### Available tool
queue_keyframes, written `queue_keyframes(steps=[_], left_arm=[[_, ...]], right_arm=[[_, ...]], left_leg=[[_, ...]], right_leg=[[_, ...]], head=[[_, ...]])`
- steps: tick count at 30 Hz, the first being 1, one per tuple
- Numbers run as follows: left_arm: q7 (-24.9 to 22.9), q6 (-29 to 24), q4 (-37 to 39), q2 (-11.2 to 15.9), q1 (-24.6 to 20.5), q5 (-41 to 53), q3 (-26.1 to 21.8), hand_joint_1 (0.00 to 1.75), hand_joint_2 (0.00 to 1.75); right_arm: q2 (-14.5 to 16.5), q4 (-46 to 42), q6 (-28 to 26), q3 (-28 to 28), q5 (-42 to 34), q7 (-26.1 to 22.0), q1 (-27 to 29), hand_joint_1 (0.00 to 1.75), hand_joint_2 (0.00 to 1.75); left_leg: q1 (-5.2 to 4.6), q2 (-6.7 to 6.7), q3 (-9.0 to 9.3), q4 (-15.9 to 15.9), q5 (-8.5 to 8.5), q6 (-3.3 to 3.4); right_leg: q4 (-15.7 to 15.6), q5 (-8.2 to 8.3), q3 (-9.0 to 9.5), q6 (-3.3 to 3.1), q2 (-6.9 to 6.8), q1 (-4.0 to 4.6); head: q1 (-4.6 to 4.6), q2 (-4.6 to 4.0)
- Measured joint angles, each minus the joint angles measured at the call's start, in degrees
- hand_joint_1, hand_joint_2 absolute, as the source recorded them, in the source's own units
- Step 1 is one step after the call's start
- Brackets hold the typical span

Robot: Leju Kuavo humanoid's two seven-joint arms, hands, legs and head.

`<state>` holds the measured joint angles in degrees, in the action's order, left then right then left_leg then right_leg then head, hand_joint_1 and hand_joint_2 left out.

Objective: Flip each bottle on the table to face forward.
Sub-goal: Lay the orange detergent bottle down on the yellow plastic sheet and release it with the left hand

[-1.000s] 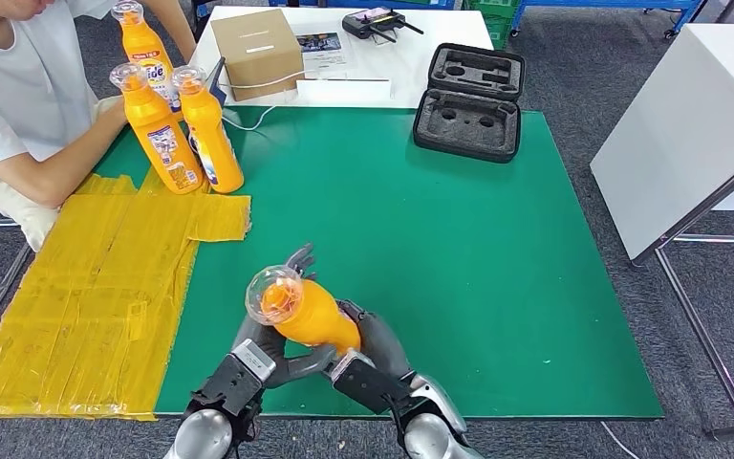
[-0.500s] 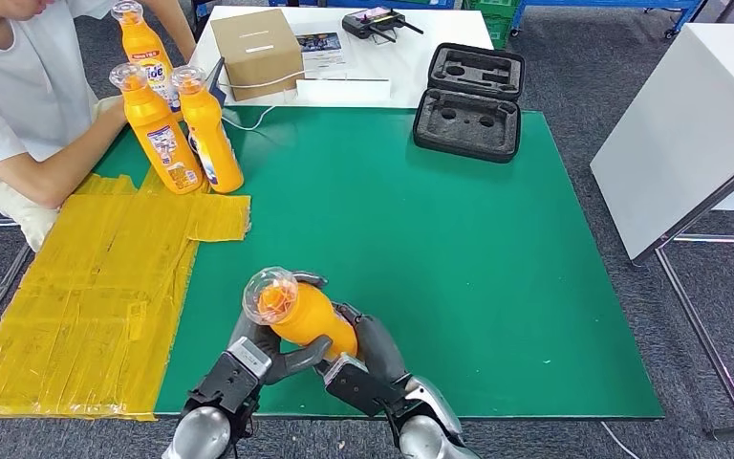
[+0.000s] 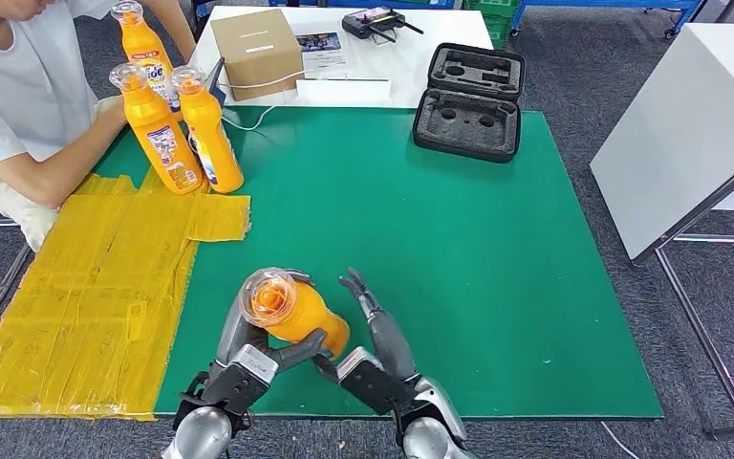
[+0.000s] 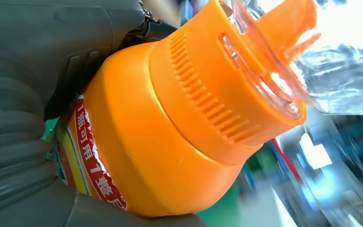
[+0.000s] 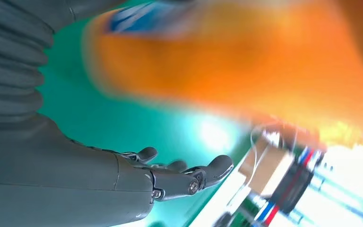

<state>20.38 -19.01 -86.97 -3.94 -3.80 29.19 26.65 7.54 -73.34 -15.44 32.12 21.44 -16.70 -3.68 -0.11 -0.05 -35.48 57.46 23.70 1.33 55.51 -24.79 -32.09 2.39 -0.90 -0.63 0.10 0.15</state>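
An orange bottle (image 3: 298, 314) with a clear cap is tilted in the air above the table's front edge, held by my left hand (image 3: 248, 349), whose fingers wrap its body. The left wrist view shows the bottle (image 4: 170, 123) close up, its red-and-white label against my left hand (image 4: 33, 118). My right hand (image 3: 375, 330) is beside the bottle on its right, fingers spread and off it. In the right wrist view the bottle (image 5: 246, 66) is a blurred orange mass and my right hand's fingers (image 5: 184, 172) stretch out over the green mat. Three more orange bottles (image 3: 177, 124) stand at the far left.
A person (image 3: 19, 105) sits at the far left, a hand behind the standing bottles. Yellow tape sheets (image 3: 86, 287) cover the left side of the green table (image 3: 497, 258). A cardboard box (image 3: 256, 50) and an open black foam case (image 3: 470, 100) lie at the back.
My right hand has let go of the bottle and spread its fingers to the right. My left hand now wraps the bottle alone, and the bottle has shifted slightly to the left.
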Motion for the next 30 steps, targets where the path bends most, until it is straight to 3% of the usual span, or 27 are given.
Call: queue_keyframes(steps=[3, 11, 14, 17, 20, 22, 25, 30], left_arm=[[-1.0, -6.3, -0.5, 0.8, -0.5, 8.9, -0.9, 1.75, 1.75], [-2.5, -8.3, -1.0, 1.8, -0.7, 12.7, -1.8, 1.75, 1.75], [-9.9, -12.0, -0.8, 2.5, -1.3, 28.7, -2.3, 1.75, 1.75], [-22.5, -11.5, 1.2, 5.1, -3.8, 50.0, -3.7, 1.75, 1.75], [-37.4, -8.3, 6.8, 10.4, -9.9, 59.3, -1.6, 1.75, 1.75], [-43.1, -5.9, 12.9, 14.0, -15.6, 60.2, 1.9, 1.75, 1.75], [-44.4, -4.3, 24.1, 17.1, -24.0, 60.5, 7.6, 1.75, 1.75], [-43.1, -2.9, 42.7, 18.0, -34.0, 60.7, 14.7, 1.75, 1.75]], right_arm=[[-0.2, -3.3, 0.9, -1.8, -3.0, 0.4, 1.0, 0.00, 0.00], [-0.4, -7.2, 1.4, -3.6, -3.8, 0.4, 2.4, 0.00, 0.00], [-0.4, -9.9, 0.9, -4.3, -4.7, -0.7, 3.7, 0.00, 0.00], [-0.5, -15.4, 2.6, -5.3, -8.1, -1.9, 5.7, 0.00, 0.00], [-1.0, -20.6, 5.5, -6.4, -11.2, -2.6, 6.5, 0.00, 0.00], [-1.3, -23.1, 6.9, -6.9, -12.7, -3.4, 6.4, 0.00, 0.00], [-1.4, -25.4, 7.7, -7.2, -13.7, -4.7, 5.5, 0.00, 0.00], [-1.6, -26.5, 7.6, -7.2, -13.9, -6.0, 3.6, 0.00, 0.00]], left_leg=[[0.00, 0.00, 0.00, 0.0, 0.00, 0.00], [0.00, 0.00, 0.00, 0.0, 0.00, 0.00], [0.00, -0.03, 0.00, 0.0, 0.00, 0.00], [0.01, -0.06, 0.00, 0.0, -0.02, -0.03], [0.06, -0.06, 0.00, 0.0, -0.12, -0.17], [0.07, -0.09, 0.00, 0.0, -0.21, -0.22], [0.07, -0.13, 0.00, 0.0, -0.34, -0.24], [0.02, -0.10, -0.01, 0.0, -0.38, -0.24]], right_leg=[[0.0, 0.00, 0.00, 0.00, -0.01, 0.00], [0.0, 0.00, 0.00, 0.00, -0.01, 0.00], [0.0, 0.00, -0.01, 0.00, -0.03, 0.00], [0.0, 0.00, -0.07, -0.01, -0.04, 0.00], [0.1, 0.02, -0.19, -0.03, -0.03, 0.01], [0.1, 0.03, -0.18, -0.04, -0.06, 0.02], [0.2, 0.05, -0.15, -0.05, -0.13, 0.01], [0.2, 0.11, -0.10, -0.03, -0.10, -0.01]], head=[[0.00, 0.00], [0.01, 0.00], [0.02, 0.00], [0.01, 0.00], [0.01, 0.00], [0.01, 0.00], [0.02, 0.00], [0.03, 0.00]])
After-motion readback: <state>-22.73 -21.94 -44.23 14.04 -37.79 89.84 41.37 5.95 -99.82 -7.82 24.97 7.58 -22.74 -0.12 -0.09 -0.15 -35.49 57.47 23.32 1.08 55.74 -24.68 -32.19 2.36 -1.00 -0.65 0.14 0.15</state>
